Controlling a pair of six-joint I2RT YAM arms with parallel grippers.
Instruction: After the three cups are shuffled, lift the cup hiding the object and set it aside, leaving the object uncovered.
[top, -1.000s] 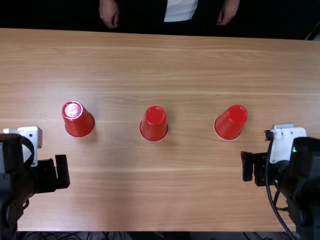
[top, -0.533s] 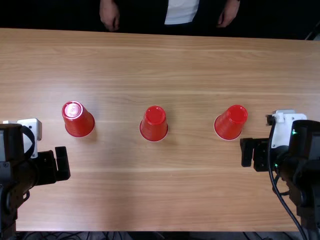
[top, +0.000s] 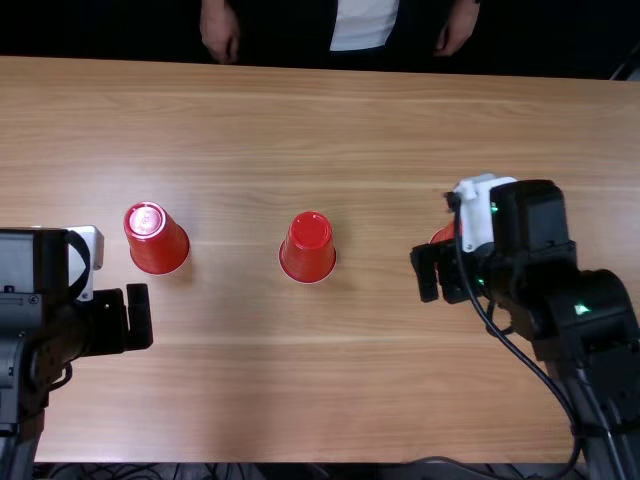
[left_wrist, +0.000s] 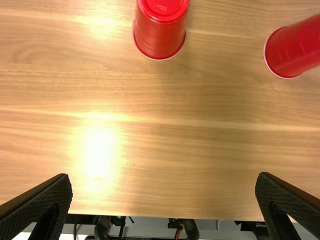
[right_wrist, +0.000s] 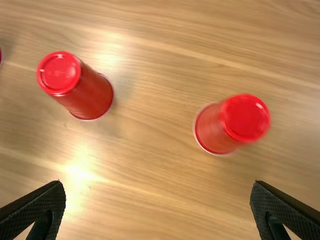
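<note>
Top view: three red cups stand mouth-down in a row across the wooden table (top: 320, 130). The right arm (top: 530, 270) has swung in from the right edge and now covers all but a sliver of the right cup (top: 440, 237), with the right gripper (top: 428, 272) just beside it. This is not necessarily the chosen cup. The left gripper (top: 137, 317) has edged toward the left cup (top: 155, 240). The middle cup (top: 307, 247) stands alone.

Left wrist view: fingers (left_wrist: 40, 205) spread wide and empty, the left cup (left_wrist: 160, 25) ahead.

Right wrist view: fingers (right_wrist: 35, 210) spread wide, with the right cup (right_wrist: 232, 125) ahead, untouched. The object is under a cup; which one cannot be told.
</note>
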